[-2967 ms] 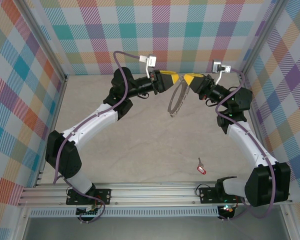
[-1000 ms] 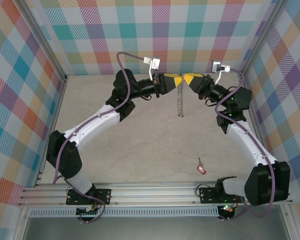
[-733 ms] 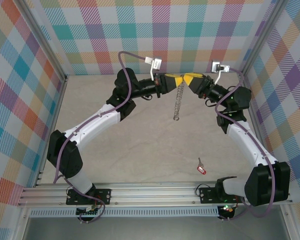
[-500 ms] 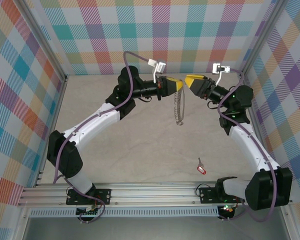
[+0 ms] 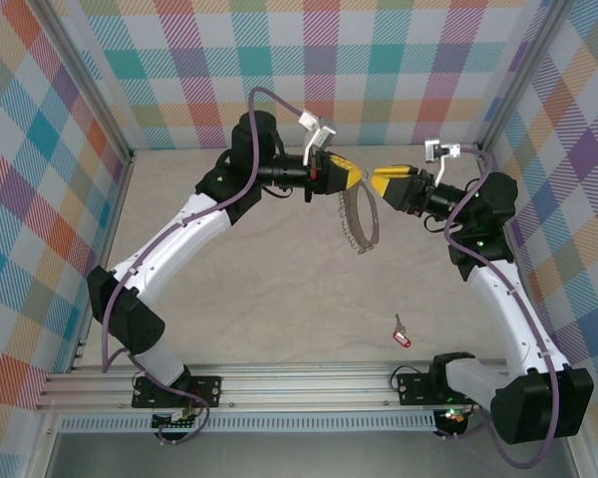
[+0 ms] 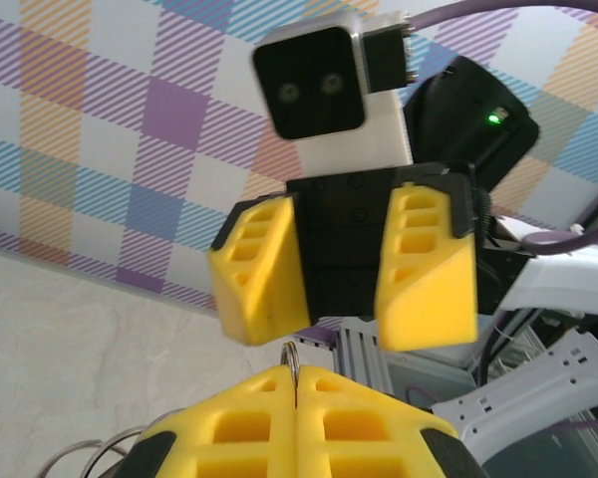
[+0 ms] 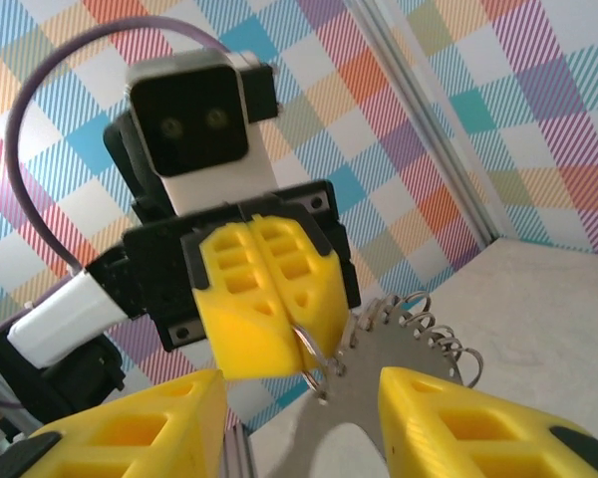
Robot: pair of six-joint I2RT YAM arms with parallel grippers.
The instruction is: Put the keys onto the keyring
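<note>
The keyring (image 5: 362, 248), a thin grey ring fringed with wire loops, hangs in the air at the back of the table. My left gripper (image 5: 357, 181) is shut on one small loop (image 6: 292, 357) at its top. My right gripper (image 5: 376, 183) faces it, open, a little to the right and apart from the ring. In the right wrist view the ring's grey rim (image 7: 419, 363) shows between my open right fingers (image 7: 488, 418), below the shut left fingers (image 7: 264, 299). The key (image 5: 403, 338), red-headed with a short silver blade, lies on the table near the right arm's base.
Plaid walls (image 5: 60, 149) enclose the beige table (image 5: 279, 289) on three sides. An aluminium rail (image 5: 299, 383) runs along the near edge with both arm bases on it. Both arms reach over the back half of the table.
My right gripper has opened and let go of the keyring. The left arm has taken the ring and turned it, so it shows as an open oval.
</note>
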